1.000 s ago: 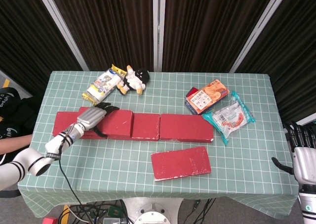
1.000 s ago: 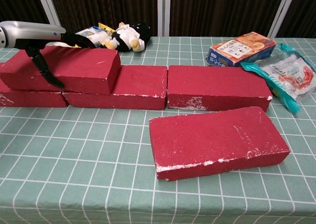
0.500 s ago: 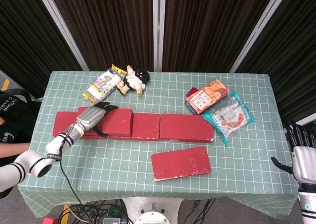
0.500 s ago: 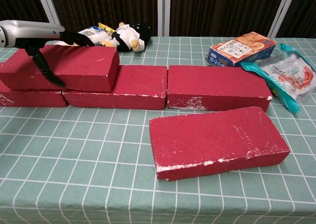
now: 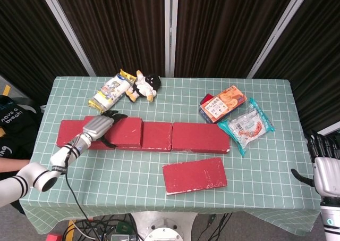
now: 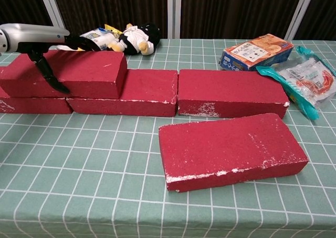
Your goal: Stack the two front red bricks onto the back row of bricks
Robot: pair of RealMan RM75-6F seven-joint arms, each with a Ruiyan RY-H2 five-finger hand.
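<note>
Red bricks dominate the green checked table (image 5: 133,169), and little has changed over the past second: the left hand (image 5: 101,126) remains clamped on the stacked brick (image 6: 68,72), which has settled only slightly, while the right hand (image 5: 326,172) has stayed off the table's right front corner. The stacked brick, chalky white along its chipped edges, sits on top of the back row (image 6: 173,93) toward the table's left edge, overlapping the joint between the row's two leftmost bricks. That row, three red bricks laid end to end, runs across the middle of the table. The remaining front brick (image 6: 231,148) lies flat and slightly skewed near the front edge, just in front of the row's right-hand brick and apart from it, its corners scuffed white. The left arm reaches in from the front left corner, its silver-backed hand lying over the top of the stacked brick with dark fingers (image 6: 86,42) along the far side and the thumb (image 6: 47,72) pressed down the near face, gripping it. The right hand is held level, pointing forward with its fingers spread, holding nothing. Near the back edge lie a snack packet (image 5: 110,91) and a plush toy (image 5: 144,85); toward the back right corner sit an orange box (image 5: 223,104) and a clear food bag (image 5: 247,125).
</note>
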